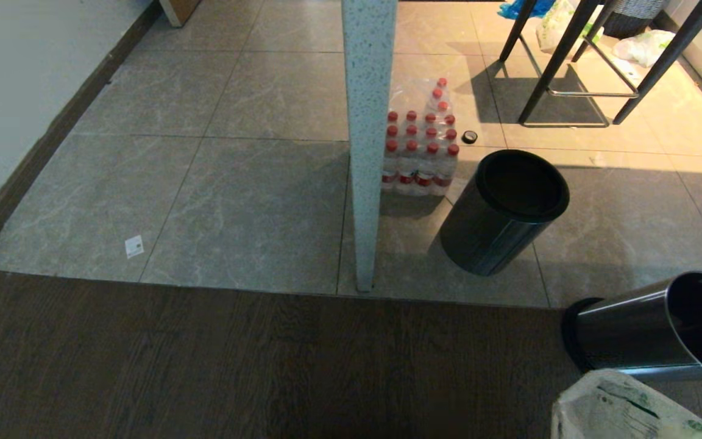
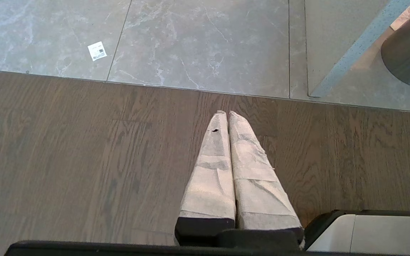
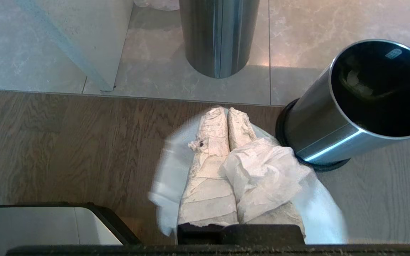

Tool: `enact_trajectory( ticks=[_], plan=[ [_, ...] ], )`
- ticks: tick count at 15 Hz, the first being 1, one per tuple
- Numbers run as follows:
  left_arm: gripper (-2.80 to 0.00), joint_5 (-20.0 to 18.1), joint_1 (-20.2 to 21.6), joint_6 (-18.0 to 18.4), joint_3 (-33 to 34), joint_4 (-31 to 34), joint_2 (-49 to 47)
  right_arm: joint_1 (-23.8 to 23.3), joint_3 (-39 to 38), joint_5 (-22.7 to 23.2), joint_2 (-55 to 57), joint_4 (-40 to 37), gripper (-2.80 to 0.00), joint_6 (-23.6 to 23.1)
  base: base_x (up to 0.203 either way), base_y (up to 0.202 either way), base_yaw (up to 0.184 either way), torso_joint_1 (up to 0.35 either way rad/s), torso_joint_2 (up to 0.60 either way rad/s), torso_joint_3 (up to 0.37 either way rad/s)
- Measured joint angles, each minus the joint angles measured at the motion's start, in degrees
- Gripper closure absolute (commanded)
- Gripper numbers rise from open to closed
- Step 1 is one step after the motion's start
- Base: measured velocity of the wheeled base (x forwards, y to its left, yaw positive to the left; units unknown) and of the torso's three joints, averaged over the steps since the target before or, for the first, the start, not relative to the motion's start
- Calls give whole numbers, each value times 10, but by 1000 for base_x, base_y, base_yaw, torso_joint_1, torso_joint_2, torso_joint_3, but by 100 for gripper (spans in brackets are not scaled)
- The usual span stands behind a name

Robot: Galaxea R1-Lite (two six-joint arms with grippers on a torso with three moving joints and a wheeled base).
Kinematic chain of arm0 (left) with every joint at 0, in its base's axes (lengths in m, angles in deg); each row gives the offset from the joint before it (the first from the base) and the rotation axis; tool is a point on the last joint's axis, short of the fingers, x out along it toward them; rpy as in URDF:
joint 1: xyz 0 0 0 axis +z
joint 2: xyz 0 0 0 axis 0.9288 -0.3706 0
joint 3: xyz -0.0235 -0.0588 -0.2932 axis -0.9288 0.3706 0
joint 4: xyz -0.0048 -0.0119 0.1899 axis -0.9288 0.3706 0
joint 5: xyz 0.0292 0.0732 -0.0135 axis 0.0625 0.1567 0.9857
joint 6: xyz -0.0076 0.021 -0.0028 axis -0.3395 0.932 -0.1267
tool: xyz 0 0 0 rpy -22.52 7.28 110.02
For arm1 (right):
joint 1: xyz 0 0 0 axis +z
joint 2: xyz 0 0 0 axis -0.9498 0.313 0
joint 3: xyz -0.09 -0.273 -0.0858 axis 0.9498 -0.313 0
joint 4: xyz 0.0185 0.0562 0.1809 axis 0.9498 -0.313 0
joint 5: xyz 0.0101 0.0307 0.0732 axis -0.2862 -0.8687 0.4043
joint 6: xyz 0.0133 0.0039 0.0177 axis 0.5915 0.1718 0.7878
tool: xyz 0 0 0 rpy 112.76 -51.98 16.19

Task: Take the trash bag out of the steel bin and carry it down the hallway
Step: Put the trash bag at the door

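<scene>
Two floors meet across the head view: grey tile [image 1: 253, 201] beyond, dark wood floor [image 1: 205, 366] nearer. At far left a small white sticker [image 1: 134, 246] lies on the tile. The left gripper [image 2: 226, 115] hangs over the wood with its padded fingers pressed together, holding nothing. A speckled white post [image 1: 366, 140] stands mid-view, a pack of red-capped bottles [image 1: 421, 155] just beside it, then a dark bin [image 1: 503, 210] upright on the tile. Lower right, the steel bin [image 1: 649, 332] stands on the wood, its mouth dark. The right gripper [image 3: 227, 113], just beside it, is clamped on the trash bag [image 3: 262, 174], whose crinkled plastic drapes over one finger.
</scene>
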Motion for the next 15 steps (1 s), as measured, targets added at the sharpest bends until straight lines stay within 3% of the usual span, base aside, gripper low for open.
enact_trajectory(
  ticks=[15],
  plan=[
    [0, 0, 0, -1, 0, 0, 0, 0, 0, 0, 0, 0, 0, 0, 0, 0, 0, 3, 3, 186]
  ],
)
